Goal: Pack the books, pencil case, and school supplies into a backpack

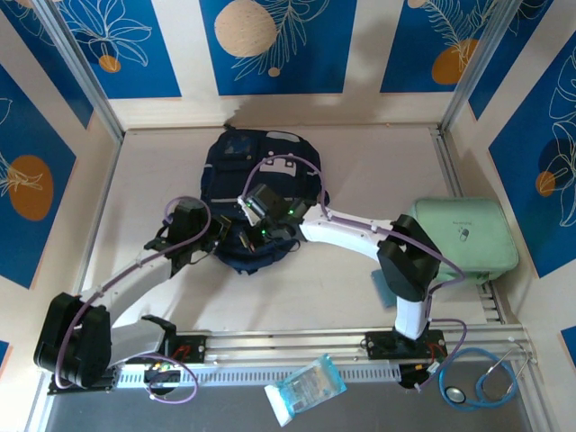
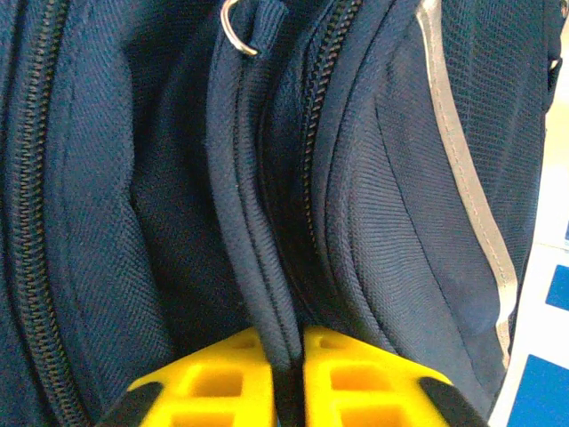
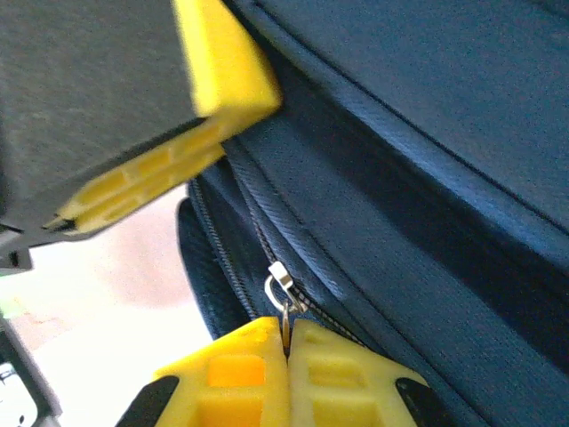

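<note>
While the large dark navy fabric backpack (image 1: 270,171) lies centred on the pale table (image 1: 378,171), the left gripper (image 2: 286,378) pinches its piped seam (image 2: 253,258) and the right gripper (image 3: 287,374) clamps its silver zipper pull (image 3: 283,289)

The backpack (image 1: 236,166) is dark navy, with a pale grey stripe (image 2: 462,178), black zip teeth and a silver zip pull (image 3: 283,294). The left gripper (image 2: 286,365) and the right gripper (image 3: 286,347) are bright yellow with black edges. The case (image 1: 463,238) is mint green, the stethoscope (image 1: 481,382) blue, the worktop (image 1: 378,171) pale beige. The walls (image 1: 306,36) carry deep blue panels with white leaf outlines and orange and peach discs.
</note>
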Robot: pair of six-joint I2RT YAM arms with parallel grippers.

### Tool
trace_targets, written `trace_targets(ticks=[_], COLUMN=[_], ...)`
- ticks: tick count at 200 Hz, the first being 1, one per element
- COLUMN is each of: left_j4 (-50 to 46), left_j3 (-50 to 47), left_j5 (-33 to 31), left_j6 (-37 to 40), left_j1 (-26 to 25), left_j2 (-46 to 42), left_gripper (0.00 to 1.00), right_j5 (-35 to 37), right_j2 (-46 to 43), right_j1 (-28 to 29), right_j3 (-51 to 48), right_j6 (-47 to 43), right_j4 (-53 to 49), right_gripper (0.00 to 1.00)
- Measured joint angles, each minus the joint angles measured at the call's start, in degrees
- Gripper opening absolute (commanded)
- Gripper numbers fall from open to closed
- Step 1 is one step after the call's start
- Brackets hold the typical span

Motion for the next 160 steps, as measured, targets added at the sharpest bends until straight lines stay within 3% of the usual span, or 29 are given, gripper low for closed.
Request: trace_targets(ticks=[92, 160], left_j4=[-0.7, -3.04], left_j3=[0.28, 1.62], left_j5=[0.17, 0.31], left_j6=[2.62, 5.77], left_j1=[1.01, 2.58], left_j2=[0.31, 1.03], left_gripper=[0.07, 0.07], right_j5=[9.73, 6.62], right_j2=[-9.27, -10.64], right_j1=[-4.98, -12.92], right_j3=[-14.03, -15.41], right_j6=[-0.02, -9.14], right_j4=[1.77, 0.9], right_gripper=[0.0, 0.0])
